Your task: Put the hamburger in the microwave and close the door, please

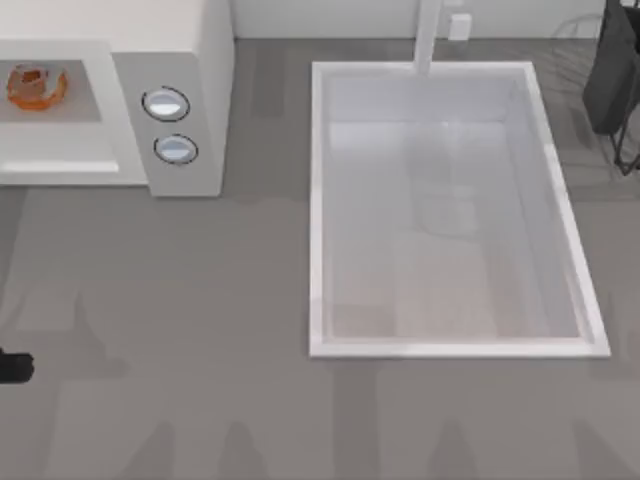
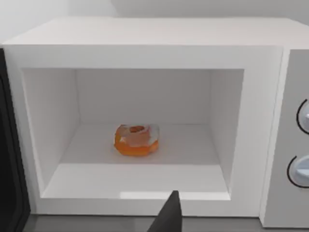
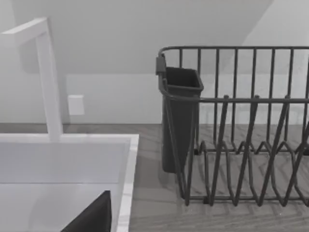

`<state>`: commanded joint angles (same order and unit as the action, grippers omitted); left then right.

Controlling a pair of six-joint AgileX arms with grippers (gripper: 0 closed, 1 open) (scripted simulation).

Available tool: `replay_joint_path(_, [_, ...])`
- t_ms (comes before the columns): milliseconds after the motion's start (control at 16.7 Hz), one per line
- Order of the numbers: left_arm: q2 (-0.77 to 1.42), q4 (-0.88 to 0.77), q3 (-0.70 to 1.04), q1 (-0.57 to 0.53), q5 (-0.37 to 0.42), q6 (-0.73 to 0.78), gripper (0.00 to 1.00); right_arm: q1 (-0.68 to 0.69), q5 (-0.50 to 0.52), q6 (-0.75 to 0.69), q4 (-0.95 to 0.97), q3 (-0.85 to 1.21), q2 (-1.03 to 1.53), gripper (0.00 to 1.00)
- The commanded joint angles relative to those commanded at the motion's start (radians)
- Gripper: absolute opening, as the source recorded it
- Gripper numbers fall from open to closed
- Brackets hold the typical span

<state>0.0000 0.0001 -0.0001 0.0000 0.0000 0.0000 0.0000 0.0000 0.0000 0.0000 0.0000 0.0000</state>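
The hamburger (image 2: pixel 136 140), an orange-brown bun with white patches, lies on the floor of the microwave's (image 2: pixel 145 34) open cavity, near the middle. From above, the hamburger (image 1: pixel 36 86) shows inside the microwave (image 1: pixel 170 40) at the table's back left. The door (image 2: pixel 9 159) stands swung open, seen as a dark panel at the cavity's side. My left gripper (image 2: pixel 167 218) hangs just outside the cavity's front edge, apart from the hamburger. A dark part of the left arm (image 1: pixel 14 367) shows at the table's left edge. My right gripper (image 3: pixel 91 217) sits idle near the sink.
A big white sink basin (image 1: pixel 320 200) with a faucet (image 1: pixel 428 35) takes up the table's middle. A dark wire dish rack (image 3: pixel 241 140) with a cutlery cup (image 3: pixel 179 116) stands at the back right. Two dials (image 1: pixel 166 103) sit on the microwave's side panel.
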Motion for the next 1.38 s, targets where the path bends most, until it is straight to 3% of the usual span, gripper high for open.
replay_joint_path(300, [0.0, 0.0, 0.0, 0.0, 0.0, 0.0, 0.02, 0.0, 0.0, 0.0, 0.0, 0.0, 0.0, 1.0])
replay_joint_path(360, [0.0, 0.0, 0.0, 0.0, 0.0, 0.0, 0.0, 0.0, 0.0, 0.0, 0.0, 0.0, 0.0, 1.0])
replay_joint_path(960, [-0.005, -0.005, -0.001, 0.015, 0.016, 0.0, 0.0, 0.0, 0.0, 0.0, 0.0, 0.0, 0.0, 1.0])
replay_joint_path(1380, [-0.096, -0.084, -0.012, 0.272, 0.27, -0.001, 0.0, 0.0, 0.0, 0.0, 0.0, 0.0, 0.0, 1.0])
